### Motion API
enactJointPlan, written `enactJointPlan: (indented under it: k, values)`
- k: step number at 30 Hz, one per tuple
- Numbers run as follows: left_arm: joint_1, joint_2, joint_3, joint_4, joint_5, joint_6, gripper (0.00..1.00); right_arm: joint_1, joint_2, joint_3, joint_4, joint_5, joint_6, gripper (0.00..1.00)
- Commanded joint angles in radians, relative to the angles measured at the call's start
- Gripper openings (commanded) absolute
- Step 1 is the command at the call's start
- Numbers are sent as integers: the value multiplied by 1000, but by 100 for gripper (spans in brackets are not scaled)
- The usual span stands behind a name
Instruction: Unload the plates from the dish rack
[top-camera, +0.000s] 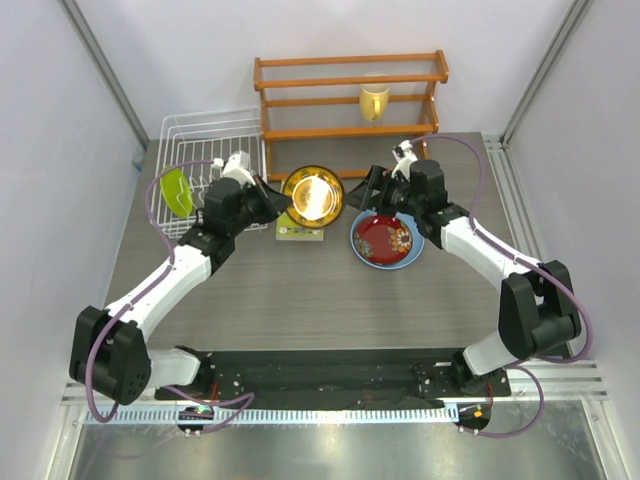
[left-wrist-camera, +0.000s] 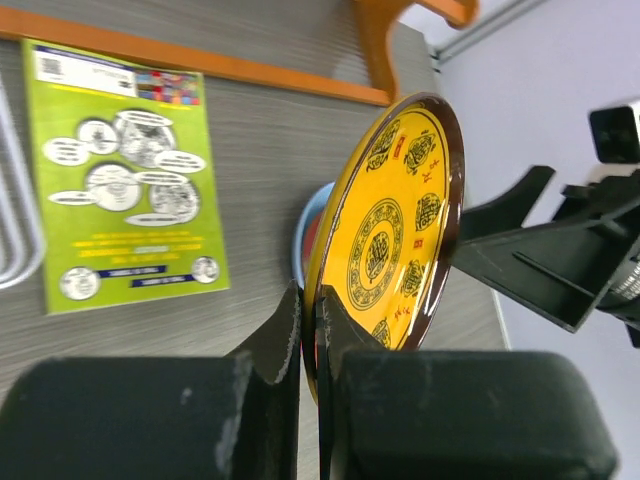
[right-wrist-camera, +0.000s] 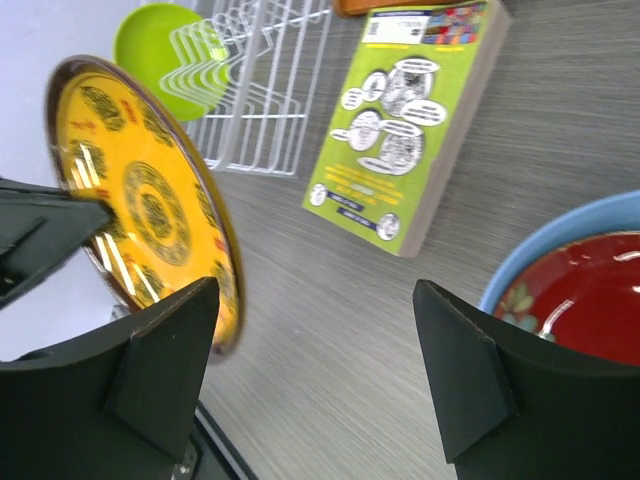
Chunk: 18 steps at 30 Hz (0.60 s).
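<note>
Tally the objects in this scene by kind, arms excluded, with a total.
Plates: 4 (yellow plate, red plate, blue plate, green plate)
Dish rack: 1
Wooden shelf: 1
Mug: 1
Book: 1
Total: 8

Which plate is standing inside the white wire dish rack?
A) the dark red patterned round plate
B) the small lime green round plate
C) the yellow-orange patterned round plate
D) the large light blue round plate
B: only the small lime green round plate stands between the tines of the white wire dish rack; the jaws of the left gripper hold the yellow-orange patterned round plate.
</note>
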Motion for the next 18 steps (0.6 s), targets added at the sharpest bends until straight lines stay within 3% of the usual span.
enactJointPlan:
  k: [1,4,6,9,10,11,12,13,14,18]
  values:
    - [-40,26,-19,136,39,-62,0,18,22,-1,136,-69,66,82]
    - [-60,49,-26,161,36,-73,0,22,45,-1,164,-94,88,77]
    - [-71,59,-23,170,39,-79,0,25,56,-2,180,-111,98,63]
    - [-77,69,-19,170,26,-78,0,25,58,-14,184,-103,99,11]
    - [-77,70,-19,164,17,-78,6,24,42,-14,174,-89,91,1]
    - [-77,66,-17,159,6,-72,34,22,32,-14,136,-72,62,1]
    - [-77,61,-11,132,-6,-46,52,21,19,-13,107,-40,45,1]
    - [-77,56,-7,108,-55,-32,65,4,6,-11,72,24,30,1]
    - [-77,52,0,78,-81,-12,72,-5,-26,-13,12,61,4,1]
    - [-77,-14,15,-73,-292,92,78,-115,-103,-51,-105,150,-41,1]
